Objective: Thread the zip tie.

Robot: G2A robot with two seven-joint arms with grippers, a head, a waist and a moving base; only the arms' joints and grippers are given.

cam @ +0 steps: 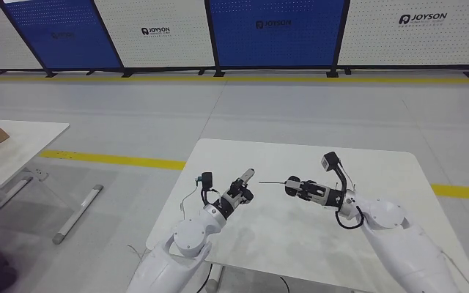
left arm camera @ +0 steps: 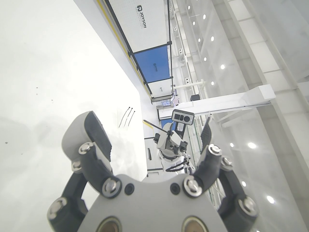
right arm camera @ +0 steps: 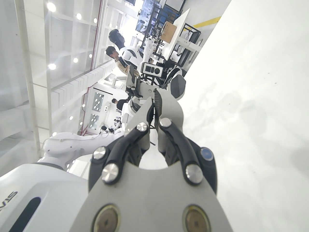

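Note:
A thin black zip tie (cam: 272, 183) sticks out sideways from my right gripper (cam: 288, 184), which is shut on it above the white table (cam: 293, 249). In the right wrist view the right gripper (right arm camera: 153, 102) has its pads pressed together on the strip. My left gripper (cam: 248, 184) hangs a short way off, facing the tie's free tip, and is open with nothing in it. Seen from the left wrist, the left gripper (left arm camera: 151, 129) is spread wide, and the zip tie (left arm camera: 154, 127) points towards the gap between its fingers from farther off.
Three spare zip ties (left arm camera: 126, 118) lie side by side on the table near its far edge. A second white table (cam: 22, 143) stands to the left, across the floor. A yellow line (cam: 110, 158) runs along the floor behind.

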